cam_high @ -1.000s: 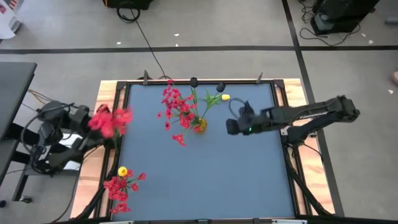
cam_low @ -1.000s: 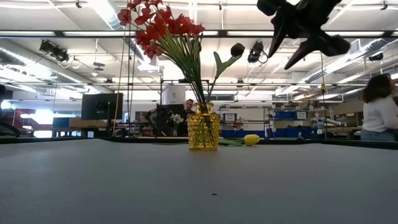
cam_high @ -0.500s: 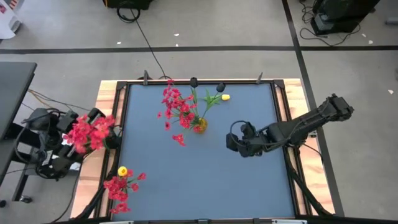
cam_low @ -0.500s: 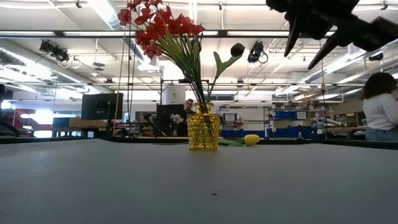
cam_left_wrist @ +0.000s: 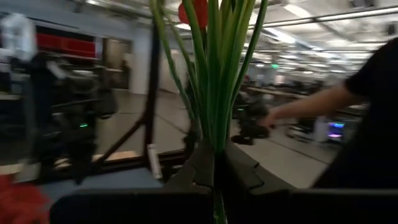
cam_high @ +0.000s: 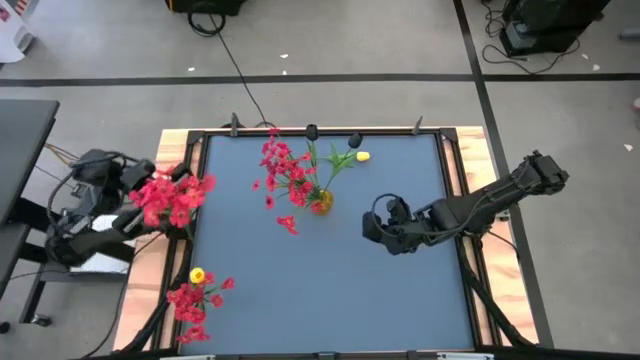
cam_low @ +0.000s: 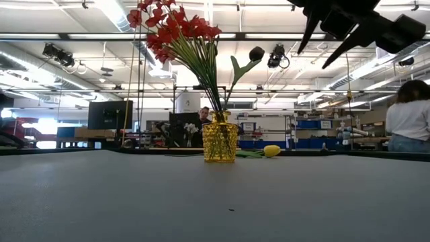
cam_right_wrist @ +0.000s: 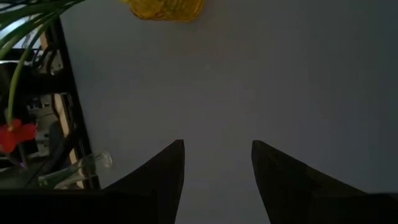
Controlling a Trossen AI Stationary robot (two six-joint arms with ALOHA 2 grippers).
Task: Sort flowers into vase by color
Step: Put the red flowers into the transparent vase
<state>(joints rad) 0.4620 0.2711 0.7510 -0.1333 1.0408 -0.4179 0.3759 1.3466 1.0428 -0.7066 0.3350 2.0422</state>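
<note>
My left gripper [cam_high: 150, 212] hangs over the table's left edge, shut on a bunch of red flowers [cam_high: 172, 196]. The blossoms face upward. A yellow vase [cam_high: 320, 202] stands in the far middle of the table. It holds red flowers [cam_low: 175, 30] and a leafy stem with a dark bud [cam_low: 256, 52]. A yellow tulip [cam_low: 271, 150] lies on the table behind the vase. Another red bunch with a yellow tulip [cam_high: 196, 292] lies at the near left corner. My right gripper [cam_high: 375, 228] is open, above the table right of the vase. My left gripper [cam_left_wrist: 216, 168] pinches several green stems [cam_left_wrist: 217, 140] of the red bunch between its two fingers, low on the stems. The stems rise upright from between the fingers to the blossoms [cam_left_wrist: 193, 11]. The bunch is lifted clear of the table.
A clear glass vessel [cam_right_wrist: 92, 163] lies at the table's edge in the right wrist view. A person [cam_low: 408, 121] stands beyond the table on the right. A person's arm [cam_left_wrist: 311, 102] shows behind the held stems. The near half of the mat [cam_high: 330, 290] is bare except for the flowers at its left.
My left gripper swung the red bunch toward the table's left and near side, then back right and toward the far edge. My right gripper moved toward the near edge, then held still, open throughout.
</note>
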